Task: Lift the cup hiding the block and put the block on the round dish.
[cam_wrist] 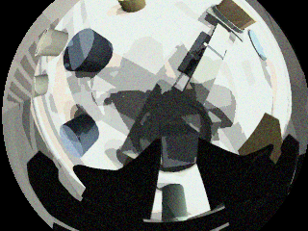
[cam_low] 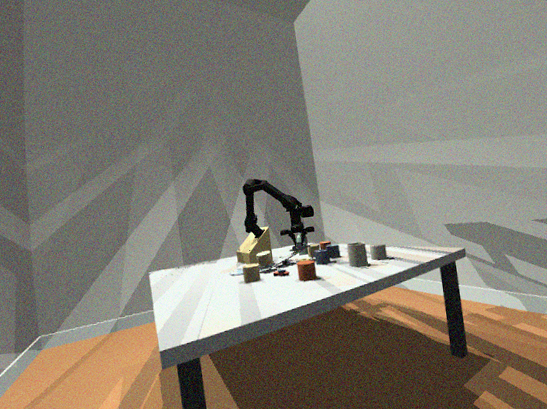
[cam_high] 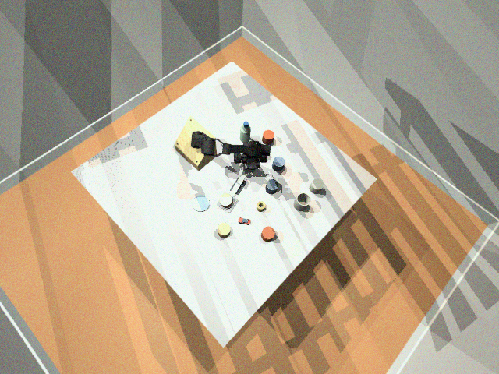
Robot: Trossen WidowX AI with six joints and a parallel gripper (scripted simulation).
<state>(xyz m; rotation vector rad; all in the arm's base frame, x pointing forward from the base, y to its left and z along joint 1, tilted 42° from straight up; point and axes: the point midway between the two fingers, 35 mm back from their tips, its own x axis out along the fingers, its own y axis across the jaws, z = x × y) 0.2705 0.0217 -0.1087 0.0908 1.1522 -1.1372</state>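
Note:
The small balance lies in the middle of the white table. One cream cup stands on its near end. The far end bears no cup. My gripper is down over that end, shut on the small grey block that sits in the dark ring there. In the top view the arm hides the block. A tan cup, which looks like the second one, stands by an orange cup. The pale blue round dish lies left of the cream cup.
Two blue cups stand close to the right of the gripper. An orange cup and a bottle stand behind it. Grey cups, a yellow ring, a toy car and more cups stand in front.

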